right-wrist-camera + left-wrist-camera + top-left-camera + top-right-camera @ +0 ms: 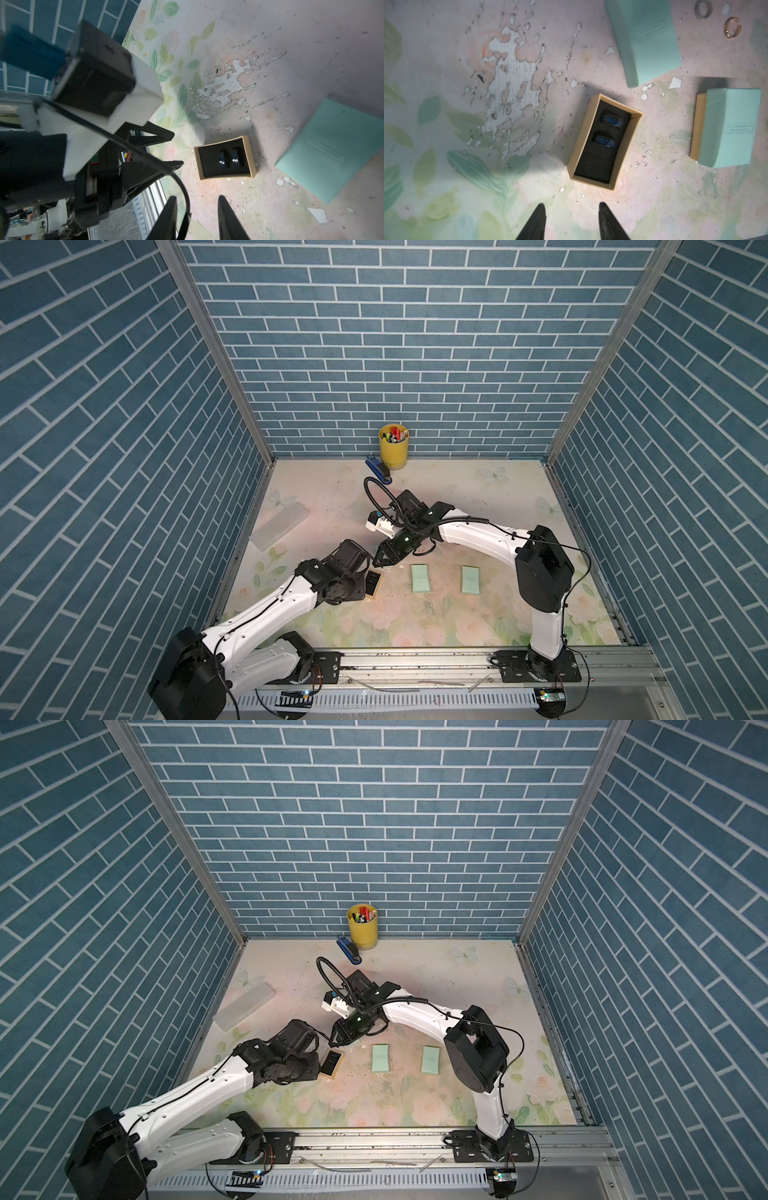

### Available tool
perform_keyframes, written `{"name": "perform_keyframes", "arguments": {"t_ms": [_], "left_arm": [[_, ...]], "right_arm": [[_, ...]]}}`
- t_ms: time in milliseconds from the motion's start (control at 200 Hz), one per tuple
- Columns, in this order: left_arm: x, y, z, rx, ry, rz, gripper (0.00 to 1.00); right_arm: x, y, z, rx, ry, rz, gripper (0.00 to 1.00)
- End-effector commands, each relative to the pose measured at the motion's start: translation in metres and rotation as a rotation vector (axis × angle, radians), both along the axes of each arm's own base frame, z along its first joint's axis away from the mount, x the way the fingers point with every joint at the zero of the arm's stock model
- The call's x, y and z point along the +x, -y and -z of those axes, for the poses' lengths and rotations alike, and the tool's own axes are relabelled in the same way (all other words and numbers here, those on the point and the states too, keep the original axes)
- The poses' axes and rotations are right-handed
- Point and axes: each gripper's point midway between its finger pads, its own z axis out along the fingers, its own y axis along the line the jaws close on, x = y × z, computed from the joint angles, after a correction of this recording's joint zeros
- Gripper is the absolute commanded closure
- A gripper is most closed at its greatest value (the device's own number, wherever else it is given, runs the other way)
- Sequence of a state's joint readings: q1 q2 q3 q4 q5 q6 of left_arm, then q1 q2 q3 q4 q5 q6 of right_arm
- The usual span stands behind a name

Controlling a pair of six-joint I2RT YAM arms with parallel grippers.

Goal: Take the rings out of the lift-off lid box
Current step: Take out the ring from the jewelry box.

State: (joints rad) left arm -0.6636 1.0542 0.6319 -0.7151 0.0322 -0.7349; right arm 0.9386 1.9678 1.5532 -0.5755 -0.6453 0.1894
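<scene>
Tan cardboard lined with black foam makes up the open box (pixel 580 145), which lies lidless on the flowered table (pixel 457 497), left of the middle and toward the front. Two dark rings (pixel 612 121) flecked with blue stand side by side in the foam at one end of it. A mint-green lid (pixel 645 39) and a closed mint-green box (pixel 731 126), with a strip of its tan base showing, lie on the table to the box's right. A grey ring (pixel 707 13) and a gold ring (pixel 737 29) lie loose on the table close together, near the lid and well apart from the open box.

The left arm (pixel 266 610) stretches low from the front-left base. Its wrist is bent downward just beside the open box. The left gripper (pixel 572 224) hangs above bare table, its fingers partly spread with nothing between them.

The right arm (pixel 469 539) rises to a high elbow, runs leftward across the table, then turns its wrist back toward the front left. The right gripper (pixel 197 218) slants down toward the open box, close to the left wrist. Its fingers stand partly apart and hold nothing.
</scene>
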Motion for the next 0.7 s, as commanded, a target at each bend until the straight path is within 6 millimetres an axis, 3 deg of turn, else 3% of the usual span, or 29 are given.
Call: {"name": "perform_keyframes", "arguments": {"t_ms": [0,170,420,580,695], "left_arm": [[0.001,-0.003,-0.005,-0.081,0.010,-0.154,0.59],[-0.004,-0.015,0.001,-0.167,0.025,-0.291,0.60],[-0.005,-0.023,0.007,-0.132,0.021,-0.284,0.59],[0.000,-0.021,0.003,-0.111,0.039,-0.239,0.59],[0.005,-0.017,-0.002,-0.114,0.063,-0.195,0.59]], "right_arm": [[-0.005,0.014,0.040,-0.129,0.037,-0.073,0.67],[-0.003,0.020,0.044,-0.154,0.051,-0.070,0.65],[-0.006,0.019,-0.012,-0.047,0.082,-0.089,0.54],[0.012,0.027,-0.034,-0.033,0.082,-0.014,0.53],[0.020,0.020,-0.048,0.042,0.006,0.026,0.53]]}}
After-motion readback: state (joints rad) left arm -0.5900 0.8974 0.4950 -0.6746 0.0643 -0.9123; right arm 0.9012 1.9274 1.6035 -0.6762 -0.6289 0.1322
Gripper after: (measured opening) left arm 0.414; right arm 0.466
